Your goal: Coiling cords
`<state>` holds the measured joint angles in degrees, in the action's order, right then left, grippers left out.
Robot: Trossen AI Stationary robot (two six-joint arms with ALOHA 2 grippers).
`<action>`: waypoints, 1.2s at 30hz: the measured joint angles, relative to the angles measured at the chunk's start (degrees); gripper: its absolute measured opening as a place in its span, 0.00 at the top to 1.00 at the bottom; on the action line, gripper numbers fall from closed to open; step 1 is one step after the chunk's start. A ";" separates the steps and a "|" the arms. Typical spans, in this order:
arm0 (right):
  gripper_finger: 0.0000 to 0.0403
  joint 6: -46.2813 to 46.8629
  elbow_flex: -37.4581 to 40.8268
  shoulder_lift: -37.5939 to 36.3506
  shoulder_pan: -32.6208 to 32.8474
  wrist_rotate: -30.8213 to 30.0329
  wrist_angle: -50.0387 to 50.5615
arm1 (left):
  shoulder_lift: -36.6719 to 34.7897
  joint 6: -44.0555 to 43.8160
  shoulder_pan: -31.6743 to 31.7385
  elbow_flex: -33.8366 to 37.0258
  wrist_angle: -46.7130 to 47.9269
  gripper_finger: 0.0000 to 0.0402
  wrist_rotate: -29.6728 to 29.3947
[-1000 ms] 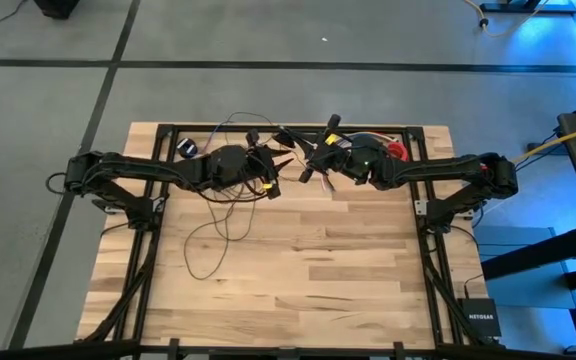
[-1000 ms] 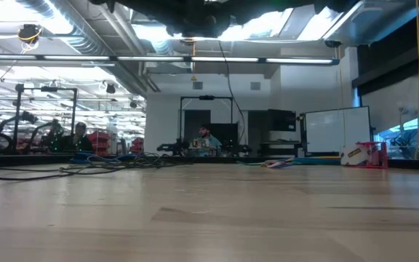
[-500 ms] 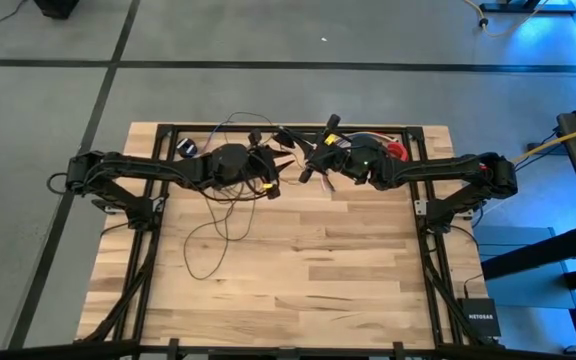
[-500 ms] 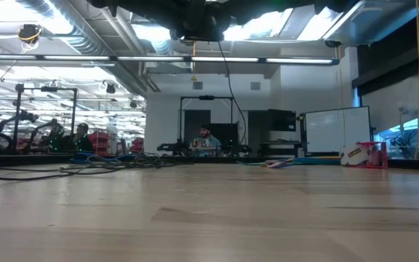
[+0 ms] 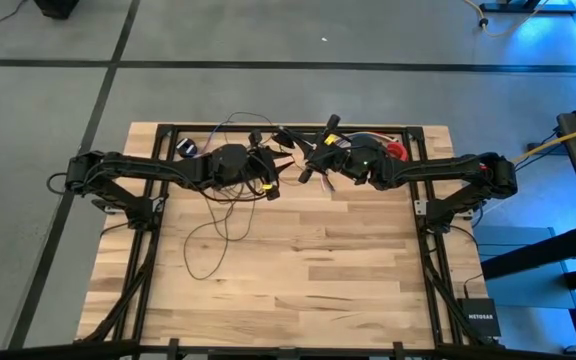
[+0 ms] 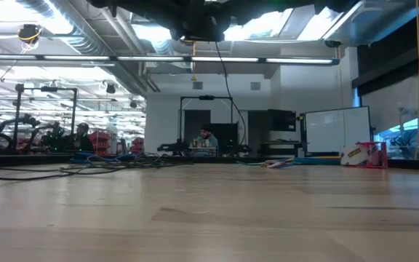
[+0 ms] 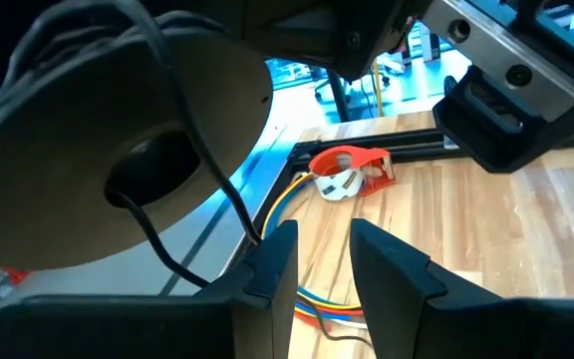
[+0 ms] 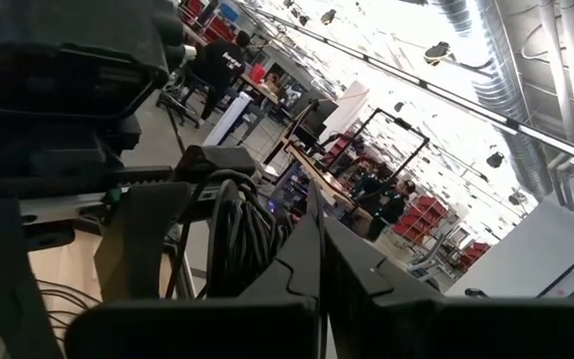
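The cords are one thin dark wire. Its slack loops [image 5: 218,228] lie on the table's left half, and a small black puck [image 5: 188,148] rests near the far left. Both grippers meet high over the table's far middle. My left gripper [image 5: 272,182] [image 7: 322,254] has its fingers apart with nothing between them. A bundle of coiled loops [image 8: 237,239] hangs at my right gripper's fingertips. My right gripper [image 5: 306,172] [image 8: 319,244] is shut right beside the left one. One strand [image 6: 228,94] hangs from the grippers down to the table. My left gripper carries no coiled loops; a strand [image 7: 252,234] runs in behind one finger's outer side. The fingers lie about level, toward the table's right. The bundle hangs slack, clear of the table. My right gripper holds the coiled loops [image 8: 308,199] at its fingertips, as far as the wrist view shows. The fingers lie about level, pointing toward the table's left. The coil is lifted clear of the table.
A red tape dispenser [image 5: 395,151] [image 7: 352,172] and a short bundle of multicoloured wires [image 7: 317,304] lie at the far right. Black frame rails [image 5: 168,135] run along the table's edges. The near half of the wooden top [image 5: 348,290] is bare.
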<state>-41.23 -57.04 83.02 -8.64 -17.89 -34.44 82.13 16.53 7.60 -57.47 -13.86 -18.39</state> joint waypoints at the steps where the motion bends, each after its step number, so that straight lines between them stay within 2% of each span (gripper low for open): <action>1: 0.99 0.01 0.00 0.00 0.00 -0.02 0.01 | 0.00 0.46 0.00 0.00 0.04 0.78 -0.02; 12: 0.99 0.00 0.00 0.00 0.00 -0.02 0.04 | -0.11 3.41 -0.11 0.04 -1.27 0.98 -0.02; 20: 0.99 0.00 0.00 0.00 0.00 -0.02 0.06 | -0.19 5.23 -2.43 0.04 -2.46 0.99 0.42; 28: 0.99 0.00 0.00 0.00 0.00 -0.02 0.44 | -0.22 1.81 -2.58 0.04 -1.05 0.91 0.35; 32: 0.99 0.01 0.00 0.00 0.00 -0.03 0.54 | -0.26 1.63 -3.21 0.04 -0.18 0.81 0.26; 36: 0.99 0.00 0.00 0.00 0.00 -0.04 0.58 | -1.10 1.83 -4.32 0.04 0.60 0.68 -2.48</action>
<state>-41.23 -57.04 83.02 -8.64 -17.93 -33.86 81.03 18.36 3.28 -57.43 -13.27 -20.88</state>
